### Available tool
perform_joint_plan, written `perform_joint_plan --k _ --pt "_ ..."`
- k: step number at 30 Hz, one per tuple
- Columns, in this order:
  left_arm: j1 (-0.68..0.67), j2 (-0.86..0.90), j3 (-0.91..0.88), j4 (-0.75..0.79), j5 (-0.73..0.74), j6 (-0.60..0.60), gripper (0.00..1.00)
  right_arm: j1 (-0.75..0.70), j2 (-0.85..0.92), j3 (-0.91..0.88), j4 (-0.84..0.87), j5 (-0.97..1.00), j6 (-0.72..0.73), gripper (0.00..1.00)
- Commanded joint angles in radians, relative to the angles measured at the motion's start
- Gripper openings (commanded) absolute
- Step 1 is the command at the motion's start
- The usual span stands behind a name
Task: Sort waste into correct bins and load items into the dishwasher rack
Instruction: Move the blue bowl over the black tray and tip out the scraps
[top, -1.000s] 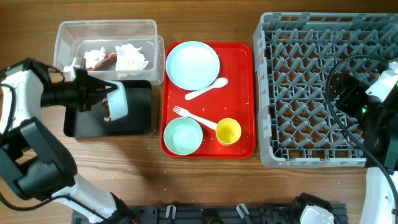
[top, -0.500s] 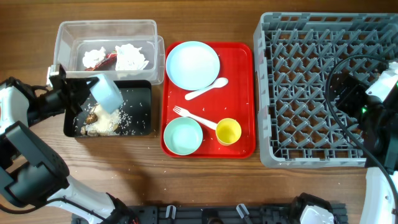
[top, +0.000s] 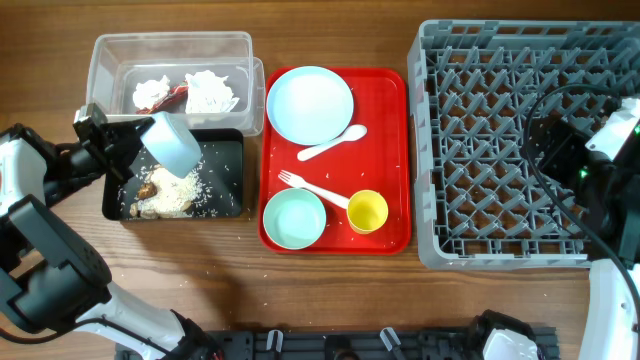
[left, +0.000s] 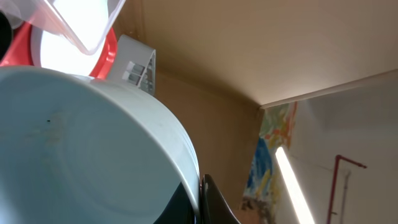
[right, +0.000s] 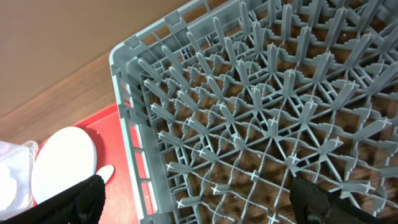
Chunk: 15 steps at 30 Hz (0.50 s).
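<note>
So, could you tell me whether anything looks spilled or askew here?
The pale blue bowl hangs tipped in the left claw above the black tub, where rice and brown lumps lie scattered. That looks deliberate; nothing else stands out.

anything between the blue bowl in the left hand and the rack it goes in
Yes. The red tray lies between the bowl in the left hand and the rack, carrying a plate, spoon, fork, mint bowl and yellow cup. All sit low; lifting over should clear them.
</note>
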Motion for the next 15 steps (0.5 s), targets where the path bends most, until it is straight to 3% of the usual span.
perform_joint_plan --k 1,15 --pt "0.005 -0.011 -0.006 -0.017 0.034 0.003 0.04 -0.004 0.006 0.018 -0.002 -0.021 -0.019 0.96" --pt "-0.063 -0.093 0.045 -0.035 -0.122 0.089 0.04 -0.004 0.006 0.018 0.005 -0.043 -0.019 0.96"
